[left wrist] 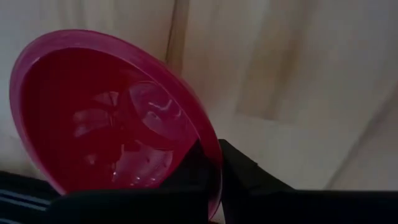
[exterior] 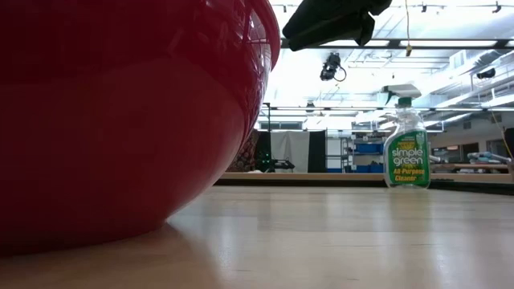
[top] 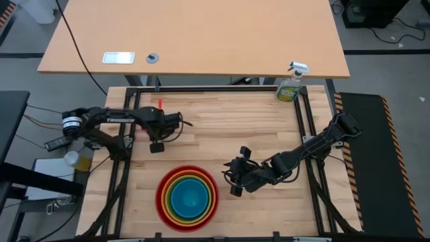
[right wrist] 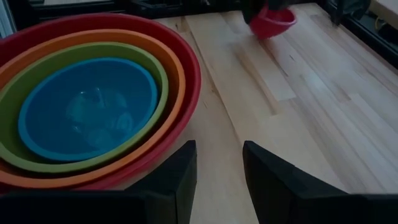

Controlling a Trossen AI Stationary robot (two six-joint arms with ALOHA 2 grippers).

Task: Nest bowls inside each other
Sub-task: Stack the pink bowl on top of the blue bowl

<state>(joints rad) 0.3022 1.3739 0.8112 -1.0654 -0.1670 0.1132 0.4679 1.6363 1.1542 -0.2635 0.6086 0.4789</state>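
- Left gripper (top: 156, 146) over the far-left part of the counter (top: 222, 128), jaws closed on the rim of the magenta-pink bowl (left wrist: 112, 118).
- In the left wrist view: one dark finger (left wrist: 249, 171) outside the pink rim, the other inside it, bowl tilted with its hollow facing the camera.
- Seen from the right wrist, the same small bowl hanging just above the far boards, apparently clear of the wood.
- Near the front edge, left of centre: red bowl (top: 163, 183) holding the orange bowl (top: 171, 181), then the green bowl (top: 177, 183), then the blue bowl (top: 189, 196) innermost, all upright and nested.
- From the low view, red wall filling the left side, nothing else of the stack visible.
- Just right of the stack: right gripper (top: 236, 176), high over the counter, jaws partly open, empty, pointing toward the stack.
- Far-right corner: green spray bottle (top: 290, 85), upright, well apart from the bowls.
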